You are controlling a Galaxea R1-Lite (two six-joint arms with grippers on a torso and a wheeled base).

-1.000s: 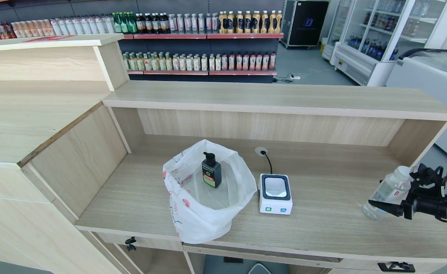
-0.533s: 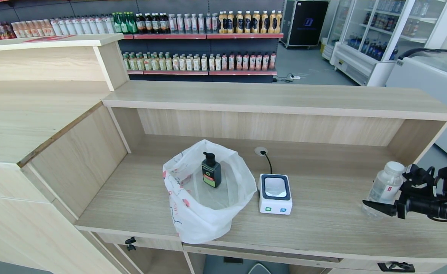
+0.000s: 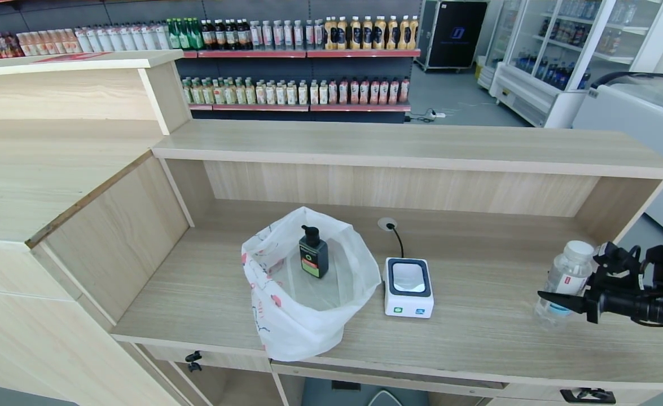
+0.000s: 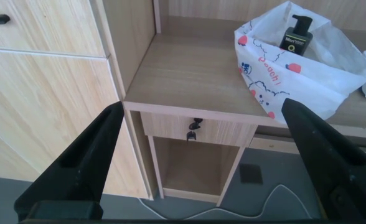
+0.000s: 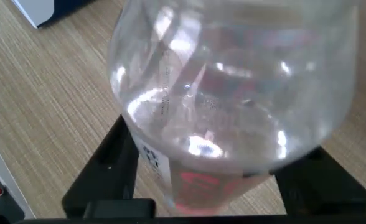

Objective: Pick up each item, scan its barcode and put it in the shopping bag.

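A clear water bottle [image 3: 563, 282] with a white cap stands nearly upright at the counter's right end, its base at or just above the wood. My right gripper [image 3: 560, 296] is shut on its lower body. In the right wrist view the bottle [image 5: 233, 93] sits between the two black fingers [image 5: 108, 171]. A white shopping bag [image 3: 286, 307] stands open at mid-counter with a black pump bottle [image 3: 313, 256] upright inside. The white scanner [image 3: 408, 286] sits just right of the bag. My left gripper [image 4: 201, 155] hangs open below the counter's left front, with the bag [image 4: 295, 68] beyond it.
The counter [image 3: 478, 344] has a raised back ledge and side walls. The scanner's cable [image 3: 397, 239] runs to a hole at the back. A drawer with a key [image 4: 193, 127] sits under the counter's front edge. Bare wood lies between scanner and water bottle.
The water bottle was leaning with its cap to the right and now stands nearly upright. My right gripper has shifted slightly left with it. The left arm and the bag have not moved.
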